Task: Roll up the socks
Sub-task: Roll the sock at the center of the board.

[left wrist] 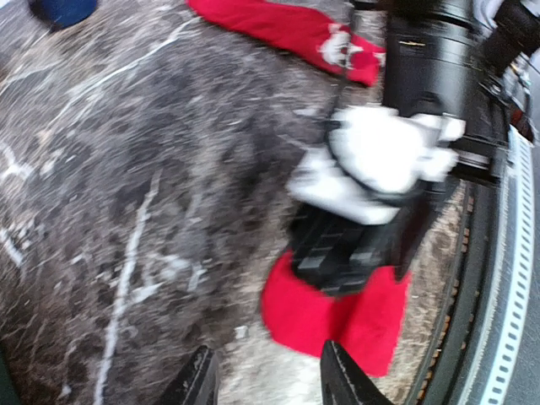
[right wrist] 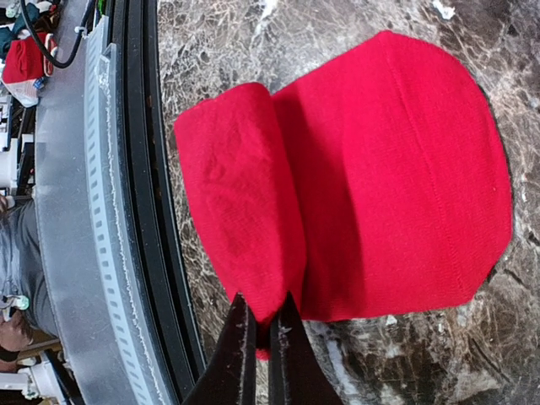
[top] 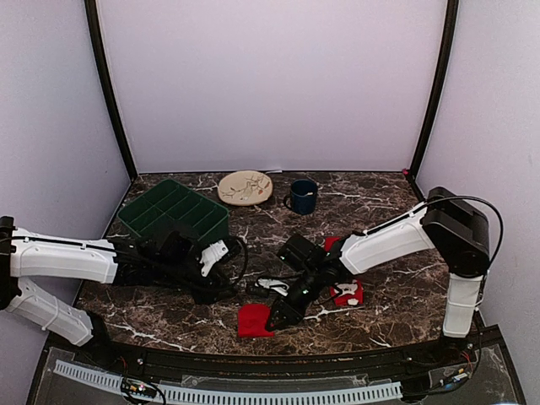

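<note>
Folded edge of near sock pinched thinly by right fingers; left fingers half-apart, empty. Risk: fold slips out, unrolls if pulled fast.

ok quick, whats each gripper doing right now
left gripper: open, nothing between its fingers
right gripper: shut, pinching the folded edge of the red sock

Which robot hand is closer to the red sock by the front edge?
Right. Its fingers pinch the folded edge of the sock. The left fingers hang open beside it, not touching.
</note>
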`<state>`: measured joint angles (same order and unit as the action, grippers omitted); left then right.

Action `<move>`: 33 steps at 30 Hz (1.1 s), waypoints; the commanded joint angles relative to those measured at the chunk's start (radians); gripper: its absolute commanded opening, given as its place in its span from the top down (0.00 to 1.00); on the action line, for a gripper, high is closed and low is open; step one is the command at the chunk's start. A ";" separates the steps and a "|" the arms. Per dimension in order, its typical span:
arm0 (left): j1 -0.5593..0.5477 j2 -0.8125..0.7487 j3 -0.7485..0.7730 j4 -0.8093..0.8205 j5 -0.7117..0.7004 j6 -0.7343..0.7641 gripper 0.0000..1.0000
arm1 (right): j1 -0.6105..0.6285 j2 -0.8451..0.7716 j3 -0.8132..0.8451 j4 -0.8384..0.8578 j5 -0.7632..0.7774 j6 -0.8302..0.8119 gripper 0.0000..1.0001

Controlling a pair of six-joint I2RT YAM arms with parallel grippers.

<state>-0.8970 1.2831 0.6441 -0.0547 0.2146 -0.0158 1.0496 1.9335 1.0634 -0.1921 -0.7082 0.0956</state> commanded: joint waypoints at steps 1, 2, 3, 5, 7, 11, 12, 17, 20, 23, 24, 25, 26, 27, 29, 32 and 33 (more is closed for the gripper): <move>-0.074 -0.023 -0.036 0.066 -0.037 0.016 0.57 | -0.014 0.037 0.044 -0.052 -0.062 0.020 1.00; -0.092 -0.025 -0.041 0.070 -0.045 0.017 0.56 | -0.016 0.042 0.049 -0.058 -0.068 0.023 1.00; -0.107 -0.027 -0.046 0.075 -0.050 0.019 0.55 | -0.017 0.047 0.052 -0.060 -0.075 0.028 1.00; -0.133 -0.028 -0.051 0.077 -0.058 0.024 0.54 | -0.021 0.054 0.056 -0.061 -0.088 0.040 1.00; -0.155 -0.019 -0.046 0.069 -0.057 0.037 0.53 | -0.024 0.059 0.058 -0.059 -0.103 0.052 1.00; -0.208 0.015 -0.021 0.045 -0.021 0.082 0.51 | -0.034 0.058 0.059 -0.048 -0.136 0.079 1.00; -0.222 0.026 -0.016 0.039 -0.011 0.093 0.51 | -0.035 0.059 0.061 -0.050 -0.139 0.079 1.00; -0.273 0.107 0.036 -0.033 -0.001 0.158 0.50 | -0.036 0.065 0.072 -0.060 -0.151 0.077 1.00; -0.286 0.139 0.053 -0.048 -0.016 0.195 0.50 | -0.037 0.067 0.070 -0.063 -0.159 0.075 1.00; -0.289 0.168 0.071 -0.054 -0.015 0.216 0.50 | -0.037 0.065 0.067 -0.064 -0.161 0.073 1.00; -0.289 0.180 0.076 -0.056 -0.010 0.221 0.50 | -0.037 0.067 0.067 -0.065 -0.163 0.073 1.00; -0.290 0.193 0.082 -0.063 -0.006 0.225 0.50 | -0.037 0.067 0.067 -0.066 -0.165 0.072 1.00; -0.290 0.206 0.089 -0.071 -0.011 0.228 0.50 | -0.037 0.069 0.069 -0.068 -0.167 0.069 1.00; -0.291 0.216 0.093 -0.075 -0.019 0.232 0.50 | -0.037 0.070 0.070 -0.073 -0.170 0.067 1.00; -0.293 0.232 0.097 -0.080 -0.032 0.241 0.50 | -0.037 0.074 0.073 -0.080 -0.174 0.061 1.00; -0.293 0.250 0.110 -0.090 -0.044 0.251 0.50 | -0.038 0.080 0.077 -0.089 -0.179 0.052 1.00; -0.293 0.257 0.114 -0.092 -0.050 0.253 0.50 | -0.037 0.082 0.078 -0.090 -0.181 0.051 1.00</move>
<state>-1.1831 1.5249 0.7254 -0.1066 0.1867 0.2043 1.0187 1.9900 1.1152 -0.2668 -0.8639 0.1631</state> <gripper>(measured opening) 0.501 0.037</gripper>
